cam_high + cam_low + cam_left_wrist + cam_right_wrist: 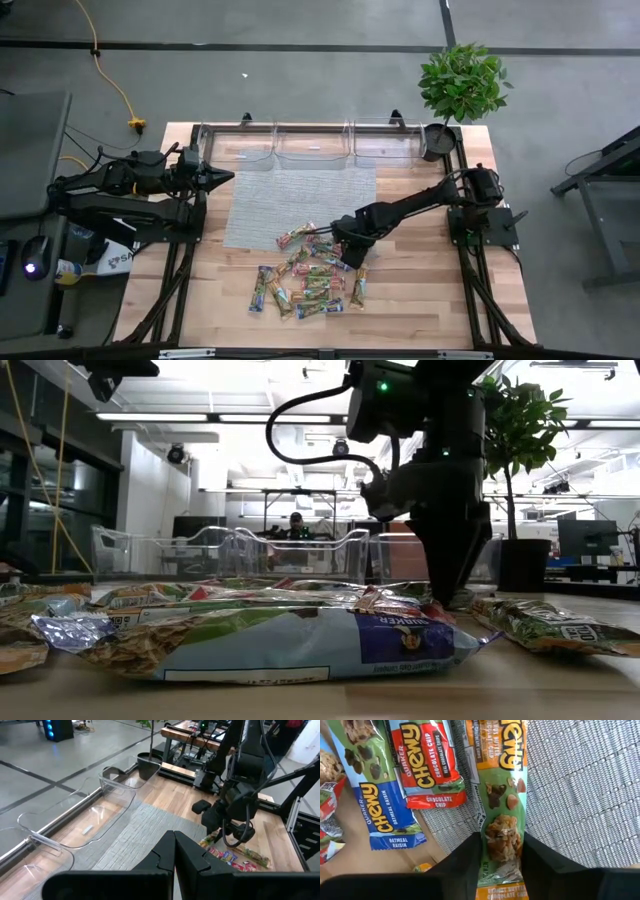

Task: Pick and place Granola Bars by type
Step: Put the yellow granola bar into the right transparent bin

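A green-orange peanut butter bar (502, 815) lies at the near edge of the grey mat (300, 205) — the right gripper (501, 857) has its fingers clamped on it. Other granola bars (308, 285) lie scattered just off that edge. The left gripper (222, 178) hovers beside the mat's left edge, fingers pressed together.

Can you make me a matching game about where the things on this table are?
Things:
1. plant
2. left arm
3. clear bins
4. green-and-orange bar

Places:
A. in a row along the back edge of the table
B. at the table's back right corner
C. between the jaws of the right arm
D. waiting at the table's left side, jaws shut

Pairs: 1-B, 2-D, 3-A, 4-C
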